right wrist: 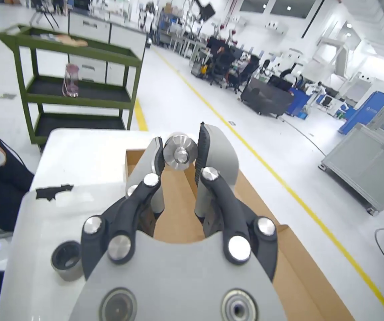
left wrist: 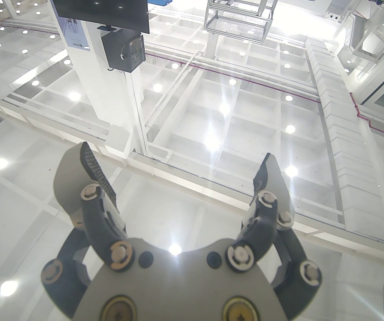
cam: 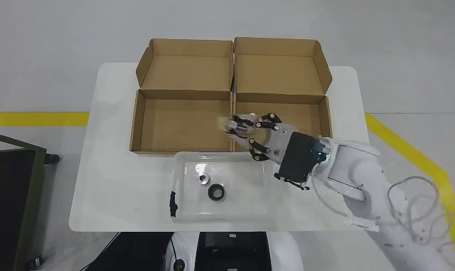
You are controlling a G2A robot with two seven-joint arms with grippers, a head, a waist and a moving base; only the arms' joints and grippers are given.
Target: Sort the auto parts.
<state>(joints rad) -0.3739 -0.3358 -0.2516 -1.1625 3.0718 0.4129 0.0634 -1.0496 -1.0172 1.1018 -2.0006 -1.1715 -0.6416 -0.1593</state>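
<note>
My right gripper (cam: 237, 125) (right wrist: 179, 155) is shut on a round silver metal part (right wrist: 180, 155) (cam: 232, 123). It hangs over the seam between the two open cardboard boxes, the left box (cam: 181, 123) and the right box (cam: 313, 114). A clear plastic tray (cam: 186, 200) in front of the boxes holds a dark ring-shaped part (cam: 217, 194) (right wrist: 66, 259) and a small silver part (cam: 204, 178). My left gripper (left wrist: 178, 172) points up at the ceiling, open, with nothing between its fingers.
A black flat piece (cam: 172, 203) (right wrist: 53, 191) lies at the tray's left end. The white table (cam: 106, 164) has bare room on its left side. A green cart (right wrist: 71, 88) stands on the floor beyond the table.
</note>
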